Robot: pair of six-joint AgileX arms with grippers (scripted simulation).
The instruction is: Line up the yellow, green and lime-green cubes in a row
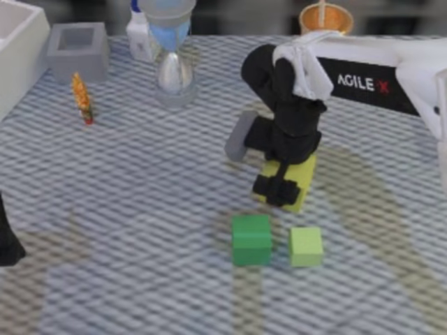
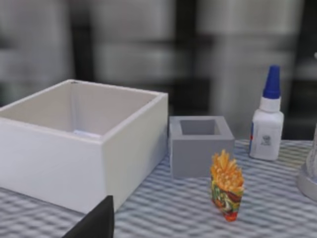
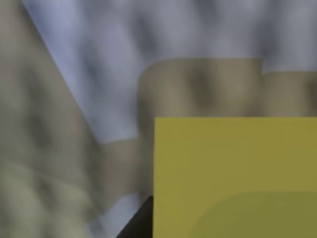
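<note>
My right gripper (image 1: 279,187) reaches down at mid-table and is shut on the yellow cube (image 1: 305,181). In the right wrist view the yellow cube (image 3: 233,168) fills the lower part, with one black finger (image 3: 141,225) pressed against its side and its shadow offset on the cloth. The green cube (image 1: 251,239) rests on the table just in front of the gripper. The smaller lime-green cube (image 1: 306,246) sits to its right with a small gap between them. My left arm (image 1: 7,244) is parked at the table's left edge.
A white box (image 1: 17,49) and a grey hollow block (image 1: 78,50) stand at the back left. A fries toy (image 1: 82,98) stands near them. A glue bottle (image 1: 140,31), an hourglass (image 1: 171,56) and an orange cup (image 1: 325,17) line the back.
</note>
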